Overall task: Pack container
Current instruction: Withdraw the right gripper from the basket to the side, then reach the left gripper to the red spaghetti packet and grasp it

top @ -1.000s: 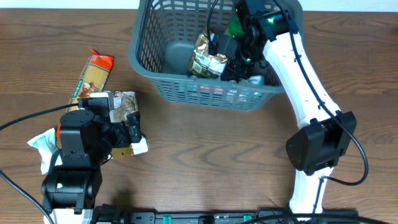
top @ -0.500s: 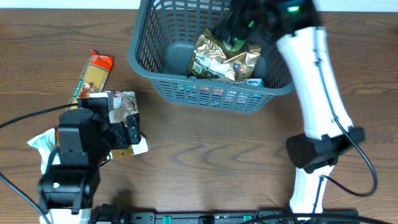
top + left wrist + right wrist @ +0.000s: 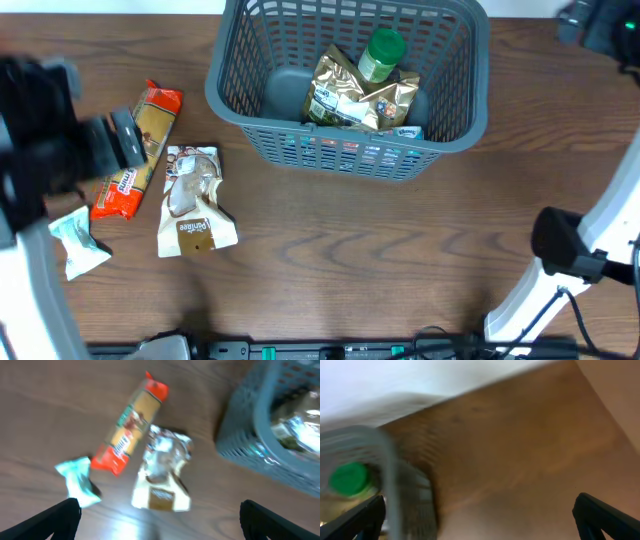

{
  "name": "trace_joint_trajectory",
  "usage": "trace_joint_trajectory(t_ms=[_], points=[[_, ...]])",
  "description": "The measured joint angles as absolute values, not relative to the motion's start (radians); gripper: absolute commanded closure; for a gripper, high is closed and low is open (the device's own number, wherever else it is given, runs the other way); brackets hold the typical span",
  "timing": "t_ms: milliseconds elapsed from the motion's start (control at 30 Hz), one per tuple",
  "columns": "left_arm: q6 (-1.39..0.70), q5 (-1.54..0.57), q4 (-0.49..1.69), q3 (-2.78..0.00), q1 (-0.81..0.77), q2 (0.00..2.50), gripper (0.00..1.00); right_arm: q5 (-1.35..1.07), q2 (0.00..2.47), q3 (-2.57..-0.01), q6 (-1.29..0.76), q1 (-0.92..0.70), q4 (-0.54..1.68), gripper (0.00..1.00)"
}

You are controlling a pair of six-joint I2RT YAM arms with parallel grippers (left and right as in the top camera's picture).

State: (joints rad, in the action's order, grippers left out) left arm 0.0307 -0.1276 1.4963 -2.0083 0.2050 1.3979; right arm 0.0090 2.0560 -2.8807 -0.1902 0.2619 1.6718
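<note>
The container stands upright in the upper middle of the overhead frame on the brown wooden table, its slotted near wall towards the lower edge. Inside it a gold foil pouch lies crumpled across the middle of the floor. A green-capped bottle rests at the pouch's upper right edge. A small pale package peeks out at the pouch's lower right corner, too hidden to tell what it is. Three packages lie outside in the left part of the frame, apart from the container: a long orange packet set on a slant, a white and brown pouch just beside it to the lower right, and a teal and white packet near the lower left. The left gripper hangs above these three. Its fingers show only as dark tips in the two lower corners of its wrist view — spread wide, holding nothing. In the overhead view it is a dark blur at the left edge, overlapping the orange packet. The right gripper is likewise spread wide and empty, its tips in the lower corners of a blurred wrist view. That view shows the bottle's green cap and the container's rim at the left, with bare table across the rest. From overhead this gripper is a dark shape in the upper right corner — apart from the container.
</note>
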Motion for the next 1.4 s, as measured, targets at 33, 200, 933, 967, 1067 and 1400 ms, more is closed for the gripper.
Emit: trace_joint_trajectory(t_ms=[33, 200, 933, 967, 1067, 1400], points=[[0.072, -0.127, 1.488, -2.025, 0.213, 1.438, 0.02, 0.009, 2.056, -2.867, -0.210, 0.286, 1.674, 0.01], [0.236, -0.084, 1.443, -2.031, 0.220, 1.617, 0.02, 0.012, 2.058, -2.809, -0.261, 0.349, 1.691, 0.01], [0.563, 0.005, 1.334, -2.024, 0.320, 2.093, 0.01, 0.136, 2.061, -2.768, -0.282, 0.349, 1.670, 0.01], [0.566, 0.006, 1.330, -2.023, 0.327, 2.108, 0.01, 0.140, 2.061, -2.768, -0.282, 0.349, 1.661, 0.01], [0.577, 0.008, 1.308, -2.022, 0.338, 2.149, 0.01, 0.151, 2.061, -2.768, -0.282, 0.349, 1.633, 0.01], [0.603, 0.007, 1.262, -2.022, 0.304, 2.239, 0.02, 0.167, 2.061, -2.768, -0.282, 0.349, 1.596, 0.01]])
